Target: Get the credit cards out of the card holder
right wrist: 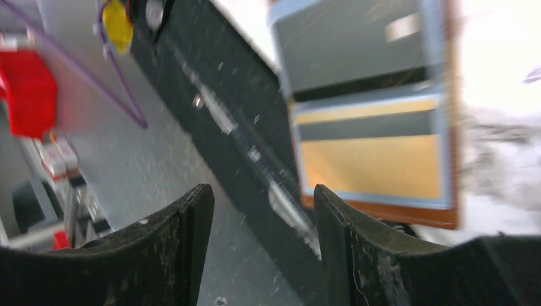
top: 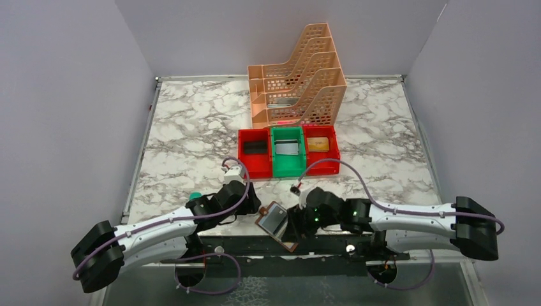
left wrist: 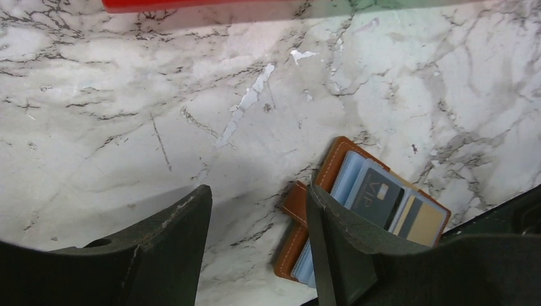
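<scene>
The brown leather card holder (top: 278, 225) lies open at the table's near edge, partly over the black rail. Its grey-blue pockets hold a dark grey card marked VIP (left wrist: 381, 197) and a tan card (left wrist: 426, 223). My left gripper (left wrist: 255, 194) is open and empty, and its right finger (left wrist: 344, 236) covers part of the holder (left wrist: 332, 167). In the right wrist view the grey card (right wrist: 357, 48) and the tan card (right wrist: 370, 166) sit in the holder (right wrist: 395, 213). My right gripper (right wrist: 261, 194) is open and empty beside the holder, over the rail. In the top view the left gripper (top: 254, 209) and right gripper (top: 296, 220) flank the holder.
A red bin (top: 255, 153), a green bin (top: 287, 151) and another red bin (top: 321, 148) stand mid-table, with flat things in the green and right ones. A peach file organizer (top: 300, 76) stands behind them. The black rail (top: 255, 245) runs along the near edge.
</scene>
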### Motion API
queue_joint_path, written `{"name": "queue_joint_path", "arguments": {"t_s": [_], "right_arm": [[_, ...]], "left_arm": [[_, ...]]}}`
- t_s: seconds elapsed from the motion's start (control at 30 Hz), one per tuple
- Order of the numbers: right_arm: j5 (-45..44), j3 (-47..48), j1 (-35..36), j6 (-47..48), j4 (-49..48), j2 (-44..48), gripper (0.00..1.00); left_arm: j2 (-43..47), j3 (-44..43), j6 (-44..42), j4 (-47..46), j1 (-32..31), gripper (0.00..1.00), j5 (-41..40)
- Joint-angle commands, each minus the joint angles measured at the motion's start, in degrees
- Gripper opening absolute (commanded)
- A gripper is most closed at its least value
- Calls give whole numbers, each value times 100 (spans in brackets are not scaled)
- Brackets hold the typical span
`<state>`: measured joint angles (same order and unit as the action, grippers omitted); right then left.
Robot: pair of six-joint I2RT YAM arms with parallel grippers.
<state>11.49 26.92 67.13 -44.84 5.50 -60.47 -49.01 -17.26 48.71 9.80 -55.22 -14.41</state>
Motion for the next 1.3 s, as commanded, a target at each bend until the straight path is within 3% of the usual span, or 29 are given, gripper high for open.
{"name": "queue_joint_path", "arguments": {"t_s": [0.0,0.27,0.37,0.6,0.7,0.8,0.97,1.27], "right_arm": [[-235,384,934,-281,108,-456,64],[-1126,1107,1616,-464,348,-2052,64],[-1400,1081,1621,-561,428,-2214,64],[-1132,1112,1619,-429,206,-2484,65],[-1644,1316,1619,-524,807,-2664,65],[-1796,1288,1623,-110,950,-2527,59],[-1674,1272,1531,699,1303,-2195,58],[-1950,1406,1234,697,1917,-1631,60]], "left_arm": [[-354,-274,-157,-126,2,59,-103],[-460,-385,-230,-114,20,60,-22],[-443,-360,-254,-118,27,60,31],[-505,-401,-241,-109,31,60,-22],[-552,-401,-249,-136,36,60,-7],[-604,-425,-307,-134,38,60,68],[-596,-480,-289,-125,38,60,-68],[-532,-432,-247,-228,38,60,-45]]}}
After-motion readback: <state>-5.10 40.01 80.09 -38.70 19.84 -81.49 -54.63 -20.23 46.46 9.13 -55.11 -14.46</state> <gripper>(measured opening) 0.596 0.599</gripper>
